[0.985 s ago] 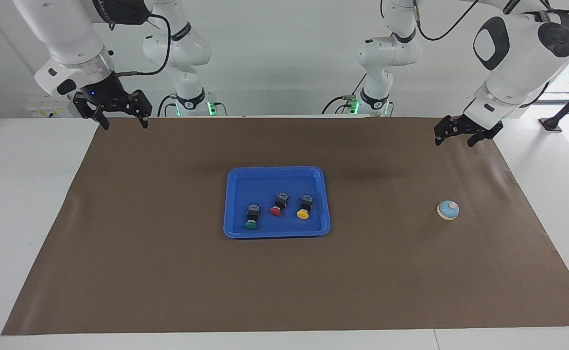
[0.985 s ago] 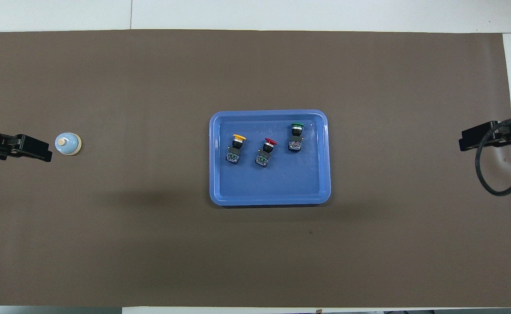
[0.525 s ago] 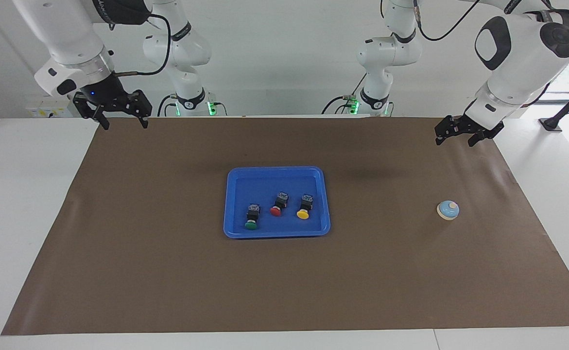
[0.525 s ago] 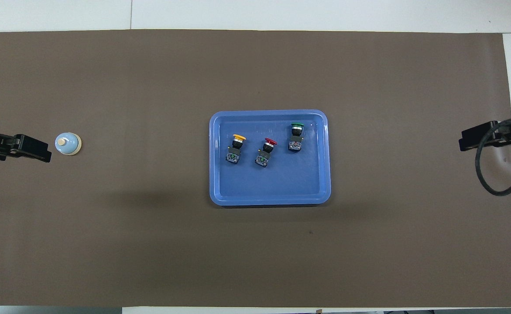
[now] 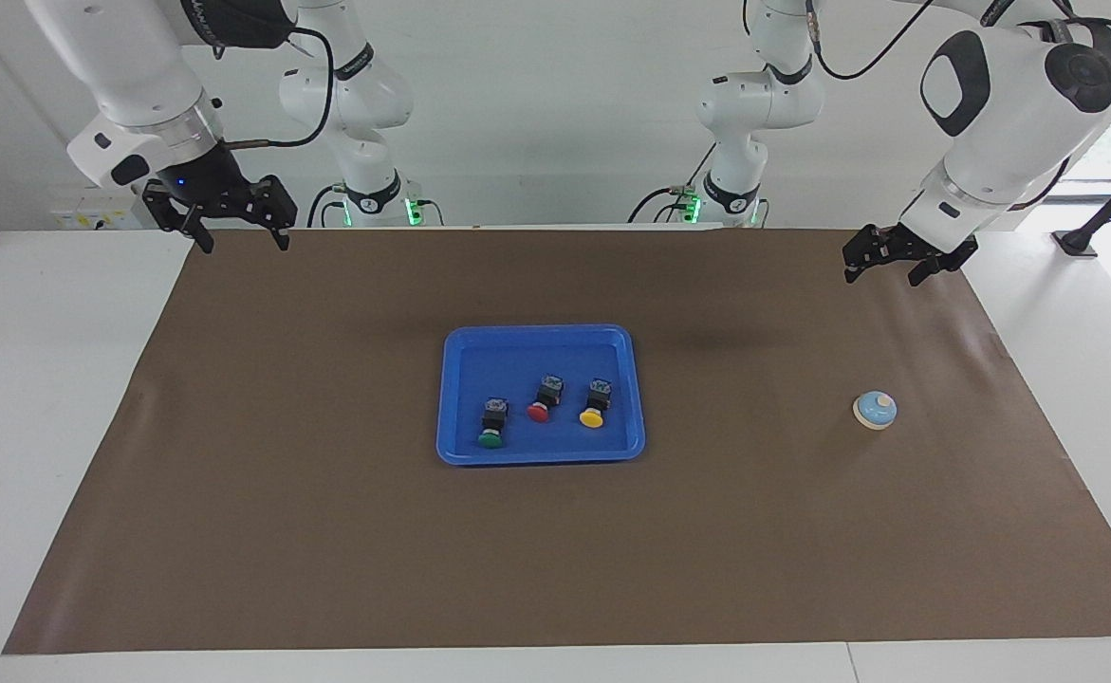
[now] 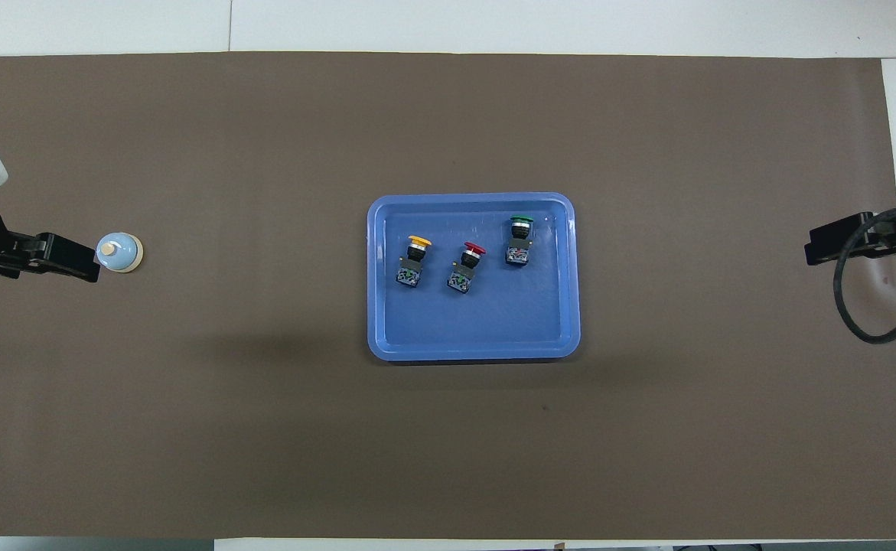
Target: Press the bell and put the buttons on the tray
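Note:
The blue tray (image 5: 517, 353) lies mid-mat, also in the overhead view (image 6: 478, 325). In it lie the green button (image 5: 491, 424), the red button (image 5: 545, 398) and the yellow button (image 5: 595, 403); overhead they show as yellow (image 6: 415, 260), red (image 6: 466, 268) and green (image 6: 519, 240). The bell (image 5: 875, 410) stands on the mat toward the left arm's end (image 6: 119, 252). My left gripper (image 5: 884, 275) is open, raised in the air, its tip at the bell's edge in the overhead view (image 6: 84, 264). My right gripper (image 5: 244, 245) is open and waits raised over the mat's right edge.
A brown mat (image 5: 327, 531) covers most of the white table (image 5: 52, 379). A black cable (image 6: 853, 306) loops from the right arm over the mat's edge.
My left gripper has shifted slightly toward the bell; from overhead its tip now meets the bell's edge. The right arm, tray, buttons and bell have not moved.

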Tool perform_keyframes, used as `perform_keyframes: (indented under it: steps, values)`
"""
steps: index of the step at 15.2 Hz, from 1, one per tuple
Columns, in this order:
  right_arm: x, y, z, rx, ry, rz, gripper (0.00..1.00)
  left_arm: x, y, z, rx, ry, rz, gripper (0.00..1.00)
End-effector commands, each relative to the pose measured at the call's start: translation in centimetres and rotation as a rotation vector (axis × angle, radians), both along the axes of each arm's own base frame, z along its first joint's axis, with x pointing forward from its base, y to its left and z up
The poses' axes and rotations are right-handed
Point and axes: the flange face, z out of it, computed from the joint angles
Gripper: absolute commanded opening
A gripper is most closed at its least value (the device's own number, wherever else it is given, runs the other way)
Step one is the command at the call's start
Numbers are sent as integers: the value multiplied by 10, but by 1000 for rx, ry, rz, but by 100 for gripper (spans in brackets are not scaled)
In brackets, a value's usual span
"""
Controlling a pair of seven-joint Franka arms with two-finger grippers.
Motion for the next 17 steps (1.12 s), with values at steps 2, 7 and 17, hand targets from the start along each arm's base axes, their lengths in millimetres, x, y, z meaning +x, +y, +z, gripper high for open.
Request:
perform_keyframes:
  steps: [2, 7, 17]
  values:
    - [-8, -4, 2, -13, 6, -3, 100, 5, -15, 7, 9, 7, 24, 100]
    - [-8, -5, 2, -13, 6, -5, 100, 10, -15, 11, 8, -34, 23, 100]
    - [-8, -5, 2, -13, 6, -5, 100, 12, -15, 12, 5, -54, 26, 100]
